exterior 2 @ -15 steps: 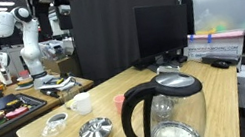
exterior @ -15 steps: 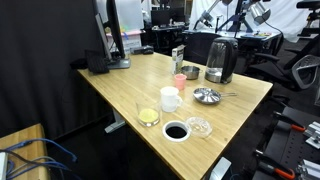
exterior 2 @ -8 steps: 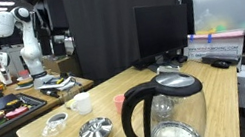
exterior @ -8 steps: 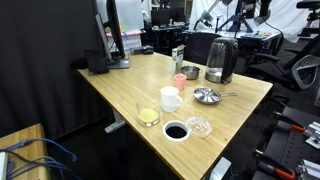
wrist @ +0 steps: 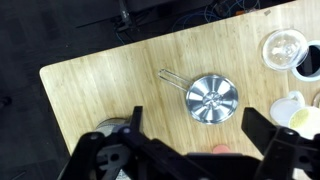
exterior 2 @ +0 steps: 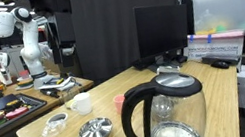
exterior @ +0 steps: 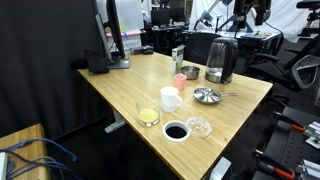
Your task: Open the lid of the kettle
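Note:
The kettle [exterior: 222, 58], clear glass with a dark side handle, stands upright at the far right of the wooden table. It fills the foreground of an exterior view [exterior 2: 167, 116]. Its dark lid [exterior 2: 178, 82] sits shut on top. In the wrist view only part of the kettle's top [wrist: 112, 128] shows at the lower left, behind my gripper's body. My gripper [wrist: 195, 125] is open and empty, high above the table, with the jaws wide apart. My arm [exterior: 247, 12] shows above and behind the kettle.
A shiny steel disc with a knob [wrist: 212, 97] lies below my gripper. Near it are a pink cup [exterior: 180, 80], a small steel cup [exterior: 188, 71], a white mug [exterior: 170, 98], a glass dish [exterior: 148, 115] and a glass lid [exterior: 199, 126]. Monitors [exterior: 115, 35] stand at the back.
My arm has shifted slightly above the table's far end. The kettle and the other things on the table have not moved.

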